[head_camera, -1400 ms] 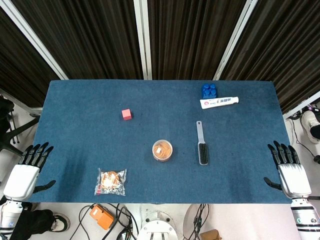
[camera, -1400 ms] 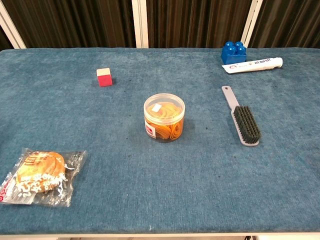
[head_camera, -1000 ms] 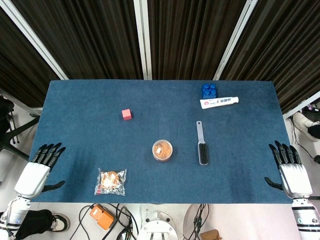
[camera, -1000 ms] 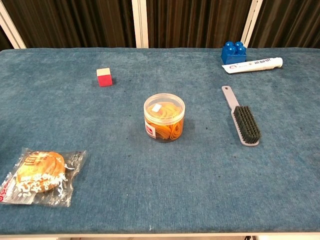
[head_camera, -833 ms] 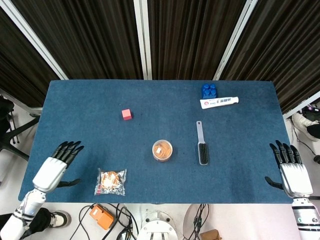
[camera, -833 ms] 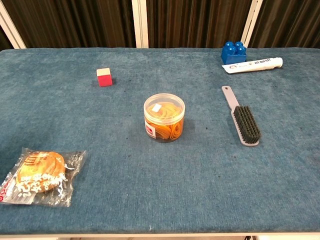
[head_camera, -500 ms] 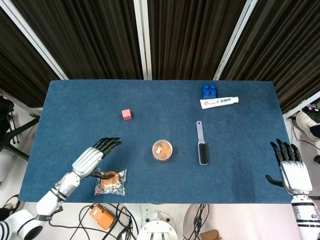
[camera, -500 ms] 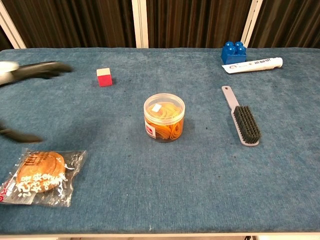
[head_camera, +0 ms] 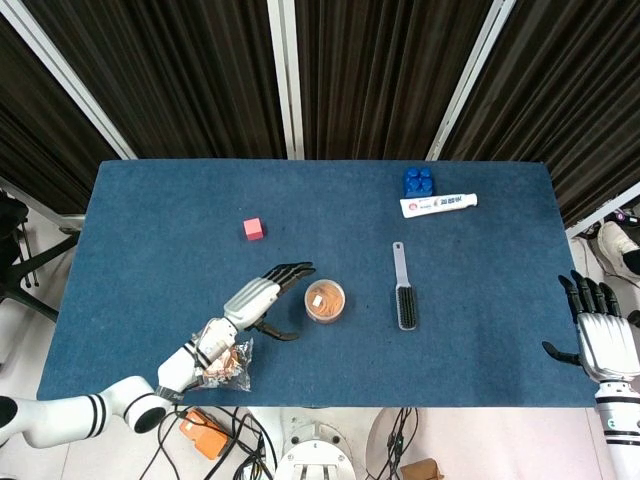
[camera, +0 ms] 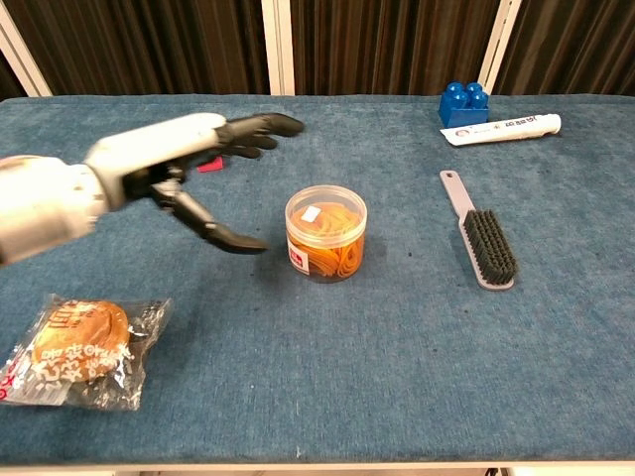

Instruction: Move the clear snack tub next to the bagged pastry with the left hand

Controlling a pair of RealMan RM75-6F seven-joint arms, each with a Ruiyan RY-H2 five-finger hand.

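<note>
The clear snack tub, round and full of orange rubber bands, stands upright near the table's middle. My left hand hovers just left of it, open, fingers stretched out toward the tub and thumb apart below, touching nothing. The bagged pastry lies flat at the front left; in the head view my left forearm covers most of the bagged pastry. My right hand stays open off the table's right edge, seen only in the head view.
A small red cube sits at the back left, partly hidden behind my left hand in the chest view. A grey brush lies right of the tub. A blue block and a toothpaste tube rest at the back right.
My left hand swept from the table's left edge over the pastry to just left of the tub. The right hand drifted slightly further right. The objects stayed put.
</note>
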